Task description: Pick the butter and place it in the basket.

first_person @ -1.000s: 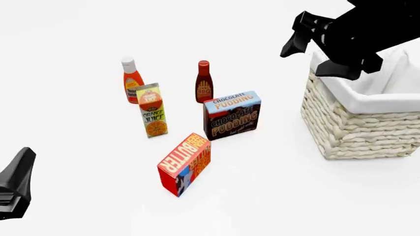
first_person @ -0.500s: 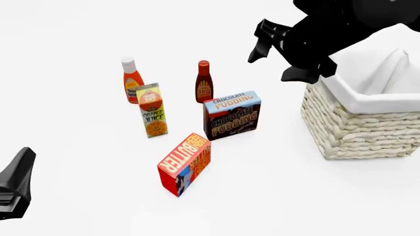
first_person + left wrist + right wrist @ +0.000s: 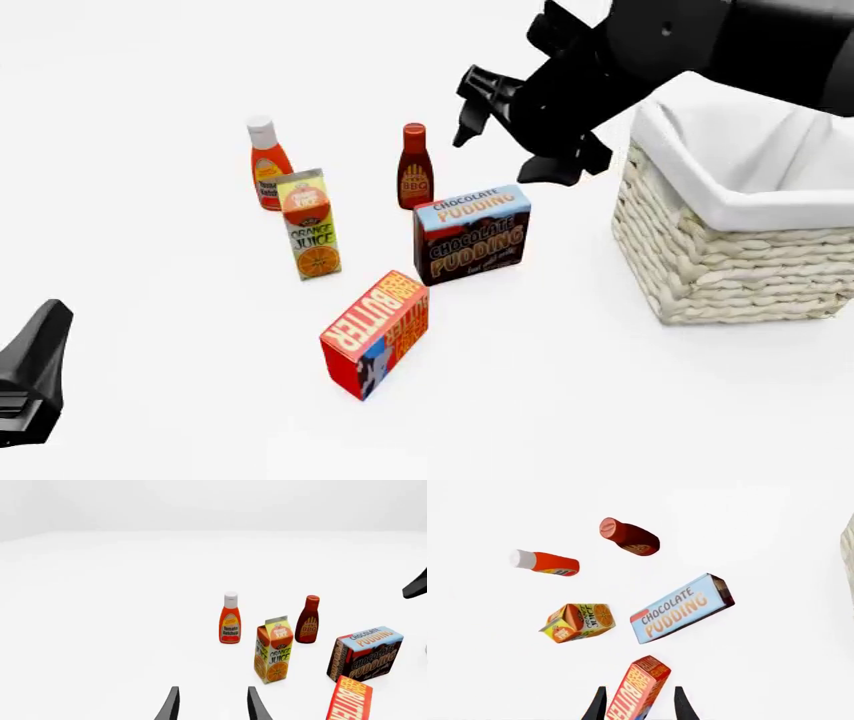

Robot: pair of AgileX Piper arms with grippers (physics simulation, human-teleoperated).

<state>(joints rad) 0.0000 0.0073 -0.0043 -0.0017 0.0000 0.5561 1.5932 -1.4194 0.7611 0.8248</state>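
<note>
The butter [image 3: 376, 333], a red carton with pale-yellow lettering, stands on the white table in front of the other groceries. It also shows in the left wrist view [image 3: 350, 700] and the right wrist view [image 3: 639, 687]. The basket [image 3: 721, 270], cream wicker with a white liner, stands at the right. My right gripper [image 3: 463, 108] is open and empty, in the air left of the basket and beyond the pudding box, well above the butter. Its fingers [image 3: 599, 705] frame the butter from above. My left gripper [image 3: 212, 702] is open and empty at the near left [image 3: 34, 370].
A chocolate pudding box [image 3: 471, 235] stands just behind the butter. An orange juice carton [image 3: 310, 225] stands to its left, with a ketchup bottle [image 3: 270, 165] and a BBQ sauce bottle [image 3: 415, 168] further back. All are upright.
My right arm has swung left and down from over the basket's rim to above the groceries. The left arm and all the objects have stayed put.
</note>
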